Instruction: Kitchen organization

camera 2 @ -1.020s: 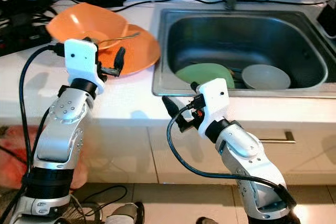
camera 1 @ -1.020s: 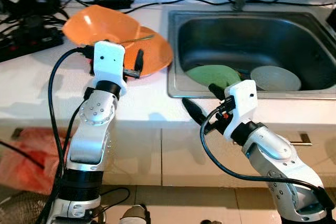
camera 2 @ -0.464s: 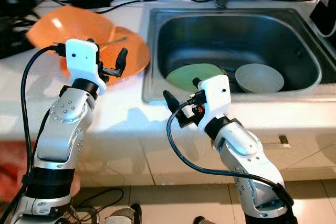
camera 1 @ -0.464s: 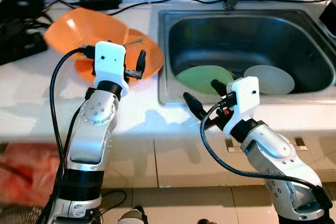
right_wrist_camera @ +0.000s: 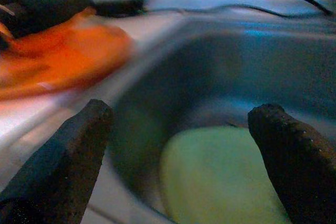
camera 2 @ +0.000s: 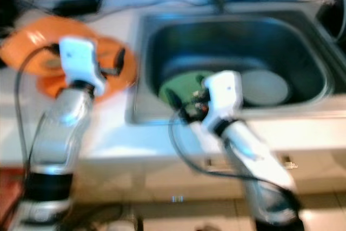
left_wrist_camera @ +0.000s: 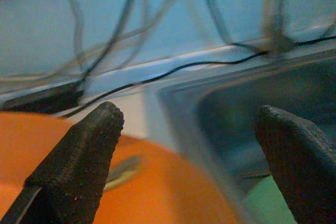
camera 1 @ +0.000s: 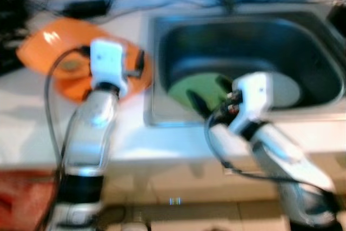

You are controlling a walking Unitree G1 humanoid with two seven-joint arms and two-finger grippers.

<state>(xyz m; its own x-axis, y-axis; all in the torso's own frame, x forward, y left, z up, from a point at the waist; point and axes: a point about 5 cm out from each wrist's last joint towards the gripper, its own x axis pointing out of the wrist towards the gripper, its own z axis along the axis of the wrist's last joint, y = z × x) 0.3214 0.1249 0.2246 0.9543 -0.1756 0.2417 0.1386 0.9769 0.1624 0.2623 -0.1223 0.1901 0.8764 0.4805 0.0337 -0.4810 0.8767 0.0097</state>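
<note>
Now the head views are smeared by motion, so fine detail is lost, but both arms are raised toward the table edge. The right gripper (right_wrist_camera: 178,145) has its jaws spread wide and empty, and between them, just ahead and lower, lies the green plate (right_wrist_camera: 220,177) on the floor of the sink (camera 1: 162,41). That framing suggests the arm is lining up on the plate as the next thing to lift out. The plate looks roughly round, so it has no real long axis; it seems to lie nearly flat, open face up, and a pale dish (camera 1: 284,90) sits just beside it, on the side away from the other arm.

The left gripper (left_wrist_camera: 184,145) also has its jaws spread and holding nothing. Beneath one jaw are the orange bowls (camera 1: 59,63), apparently stacked on the table beside the sink. Something thin and pale rests in them, too blurred to name.
</note>
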